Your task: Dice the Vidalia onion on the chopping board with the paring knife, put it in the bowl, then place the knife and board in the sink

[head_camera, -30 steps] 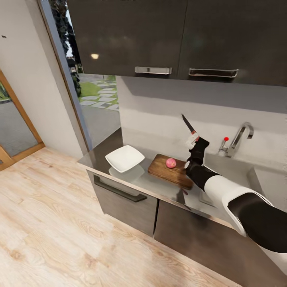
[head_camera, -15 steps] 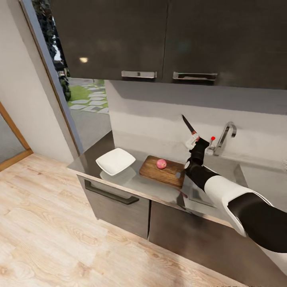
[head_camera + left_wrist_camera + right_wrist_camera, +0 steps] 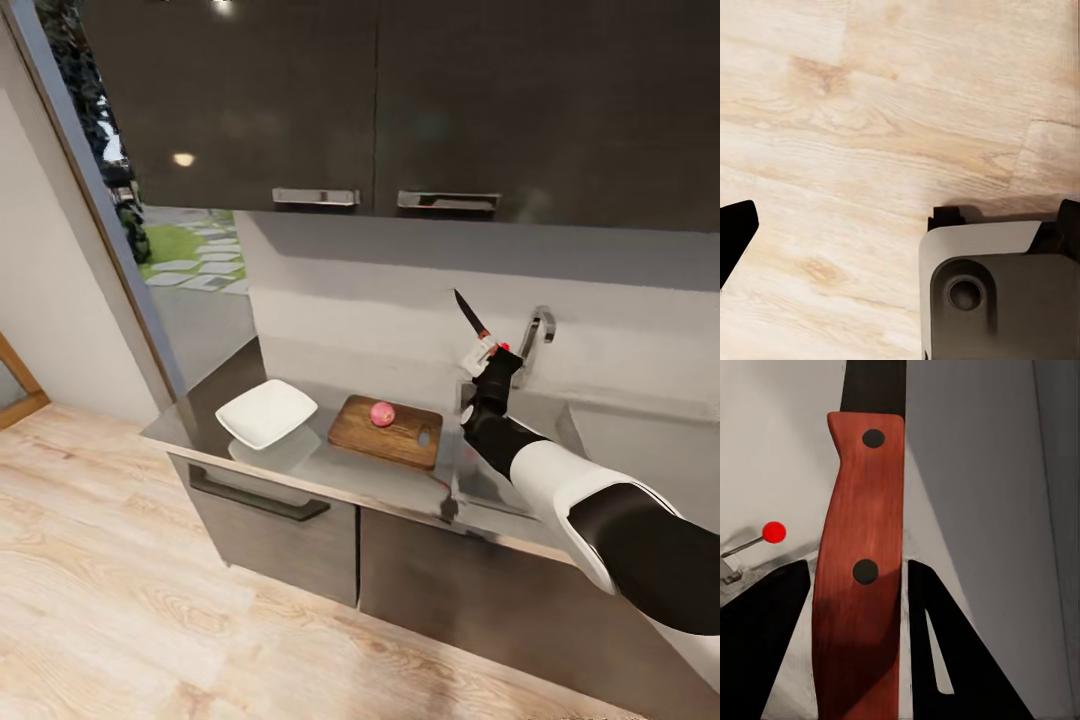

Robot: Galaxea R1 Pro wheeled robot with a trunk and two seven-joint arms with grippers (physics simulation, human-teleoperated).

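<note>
Countertop (image 3: 330, 470); paring knife (image 3: 472, 322) upright in right hand (image 3: 487, 352)

Sink (image 3: 545, 420): basin mostly hidden behind right arm. Paring knife (image 3: 862, 577): blade tip and handle butt cut off at frame edges.

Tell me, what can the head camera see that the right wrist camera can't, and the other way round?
The head view takes in the whole scene: the white bowl on the countertop, the onion sitting on the chopping board, the upper cabinets and the wooden floor. The right wrist view gives close detail instead: the two dark rivets on the knife's red handle, clamped between the black fingers. Both show the paring knife in the right gripper and the faucet's red knob.
</note>
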